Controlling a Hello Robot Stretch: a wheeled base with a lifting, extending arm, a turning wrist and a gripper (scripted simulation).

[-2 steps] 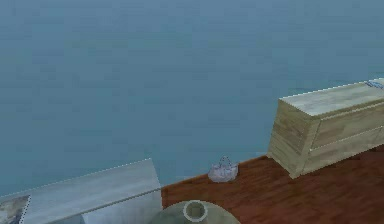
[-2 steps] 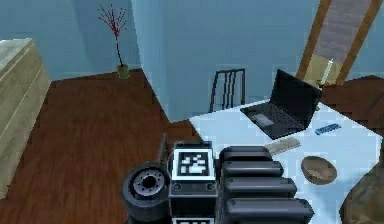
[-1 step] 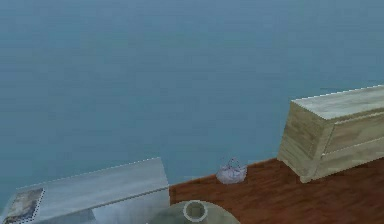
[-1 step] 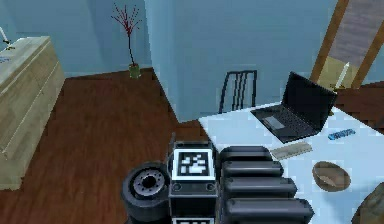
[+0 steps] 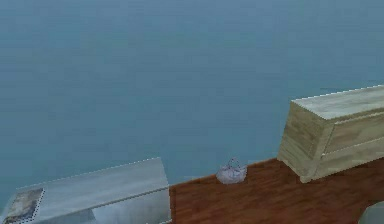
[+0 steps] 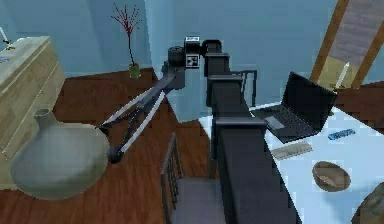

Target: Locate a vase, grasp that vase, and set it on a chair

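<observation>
We are looking along the arm (image 6: pixel 235 140) as it is reaching out past the near edge of the white table (image 6: pixel 300 165). At its far end the grey-green vase (image 6: pixel 55 160) is hanging at the tips of the gripper (image 6: pixel 107 140), over the wood floor and seemingly clear of it. So we are judging that the gripper is holding the vase, though we cannot tell how the fingers are set on it.

We are taking finding and grasping as done, and the carry to a chair as the step in hand. The dark chair (image 6: pixel 185 185) is standing just beside the arm, between it and the vase. The next move, as we are reading it, is calling for bringing the vase in over that seat and lowering it while keeping its round body off the chair's back.

The arm is covering much of the seat and the bottom edge is cutting it off, so we are unable to judge how much of it is free. The fingertips are merging with the vase's shoulder. In the forward view, a small pale thing (image 5: pixel 232 173) on the floor by the blue wall is too small to name.
</observation>
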